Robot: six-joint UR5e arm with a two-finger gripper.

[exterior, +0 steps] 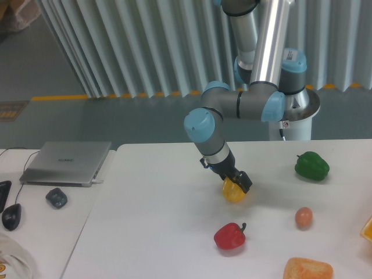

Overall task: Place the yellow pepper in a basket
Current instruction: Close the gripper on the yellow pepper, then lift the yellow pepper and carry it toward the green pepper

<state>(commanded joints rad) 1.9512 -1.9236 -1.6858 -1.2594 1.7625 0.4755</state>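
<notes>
On table (pixel 151 221), gripper (pixel 239 183) atop yellow pepper (pixel 233 193)

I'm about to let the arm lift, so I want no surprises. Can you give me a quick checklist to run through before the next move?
1. Hand at the yellow pepper: ok, it sits on the pepper's top.
2. Grip closed firmly: cannot tell, fingers too small to see.
3. Pepper on the table: ok, not yet lifted.
4. Red pepper clear of the hand: ok, apart in front.
5. Green pepper and the egg clear: ok, off to one side.
6. Basket located: not ok, none recognisable in view.
</notes>
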